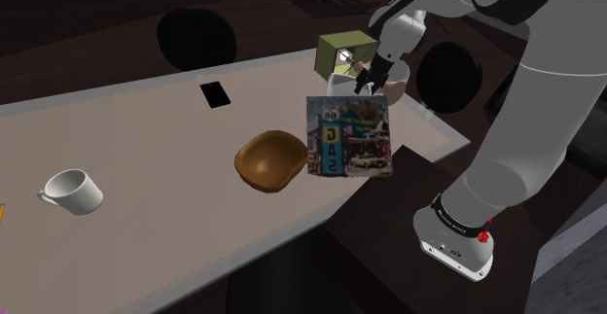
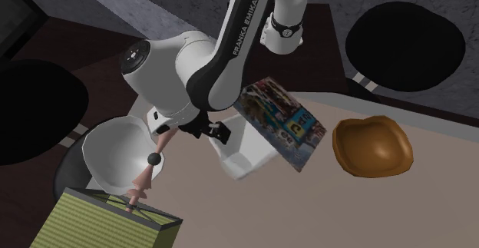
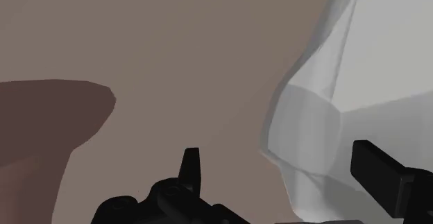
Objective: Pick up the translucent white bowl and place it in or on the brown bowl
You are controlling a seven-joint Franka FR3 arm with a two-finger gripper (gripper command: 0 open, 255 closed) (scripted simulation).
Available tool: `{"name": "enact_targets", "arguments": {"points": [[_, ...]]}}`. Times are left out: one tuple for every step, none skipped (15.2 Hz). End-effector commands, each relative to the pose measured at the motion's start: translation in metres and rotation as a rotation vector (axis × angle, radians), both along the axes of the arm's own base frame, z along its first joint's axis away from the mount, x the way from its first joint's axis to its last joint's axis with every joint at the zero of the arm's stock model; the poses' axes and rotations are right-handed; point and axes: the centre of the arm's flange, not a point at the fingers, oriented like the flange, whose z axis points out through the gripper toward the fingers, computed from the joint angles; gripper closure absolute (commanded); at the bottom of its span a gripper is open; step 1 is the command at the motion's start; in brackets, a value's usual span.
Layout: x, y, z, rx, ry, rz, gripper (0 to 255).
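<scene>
Wrist view, faceted white bowl (image 3: 312, 139)

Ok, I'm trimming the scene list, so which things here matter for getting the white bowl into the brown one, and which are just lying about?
Part of the job:
white bowl
brown bowl
gripper, open beside the white bowl

Just lying about:
white mug
black phone
picture-covered box
green box
</scene>
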Motion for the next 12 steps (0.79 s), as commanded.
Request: {"name": "enact_targets", "arguments": {"points": [[0.0015,0.0017,-0.0075,0.0,0.001,-0.001,0],[0.0014,0.0017,-0.0075,0.0,0.001,-0.001,0],[0.0015,0.0017,-0.0075,0.0,0.001,-0.001,0],[0.0015,0.0017,-0.0075,0.0,0.001,-0.001,0],[0.0015,0.0017,-0.0075,0.0,0.001,-0.001,0],[0.0015,0.0017,-0.0075,0.0,0.001,-0.001,0],[0.0015,0.0017,-0.0075,0.0,0.001,-0.001,0],[0.0015,0.0017,-0.0075,0.0,0.001,-0.001,0],[0.0015,0.0017,-0.0076,0.0,0.001,-0.001,255],[0.0015,0.0017,-0.0076,0.0,0.001,-0.001,255],[0.0015,0.0017,-0.0076,0.0,0.001,-0.001,255],[0.0015,0.0017,-0.0073,0.0,0.001,-0.001,255]]}}
